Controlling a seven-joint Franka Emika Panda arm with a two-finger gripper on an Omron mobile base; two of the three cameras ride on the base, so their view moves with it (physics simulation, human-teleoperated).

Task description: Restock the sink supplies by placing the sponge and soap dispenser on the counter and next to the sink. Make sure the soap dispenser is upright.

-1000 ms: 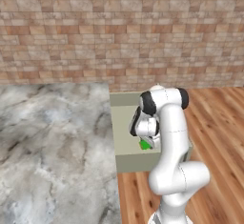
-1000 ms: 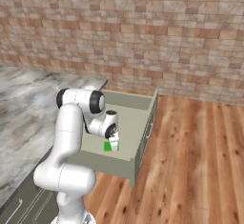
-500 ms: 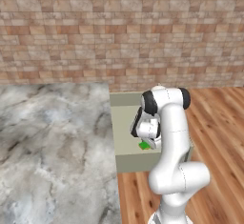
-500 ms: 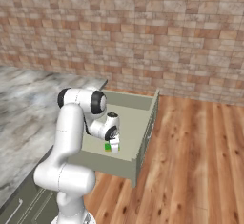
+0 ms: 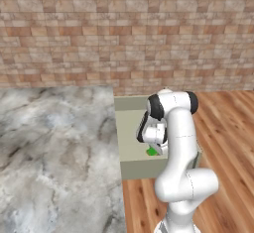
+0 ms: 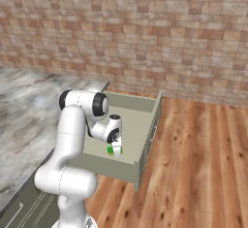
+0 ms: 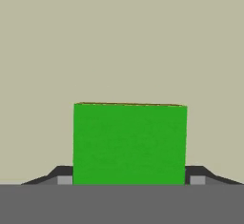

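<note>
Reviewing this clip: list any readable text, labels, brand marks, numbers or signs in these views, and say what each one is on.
None: no words, numbers, labels or signs can be read in any view.
The sponge shows a plain green face, with no print.
The open drawer, the marble counter and the brick wall carry no markings.
The white arm shows no logo or lettering.

The flat bright green sponge (image 7: pixel 129 144) looks matt and faintly grainy. The grey-white veined marble bench (image 5: pixel 54 152) has a smooth, stony sheen. The pale sage-green drawer (image 6: pixel 145 125) is flat and matt. The floor (image 6: pixel 198 164) is warm, polished wooden planks; the wall (image 5: pixel 124 29) is rough brick.
</note>
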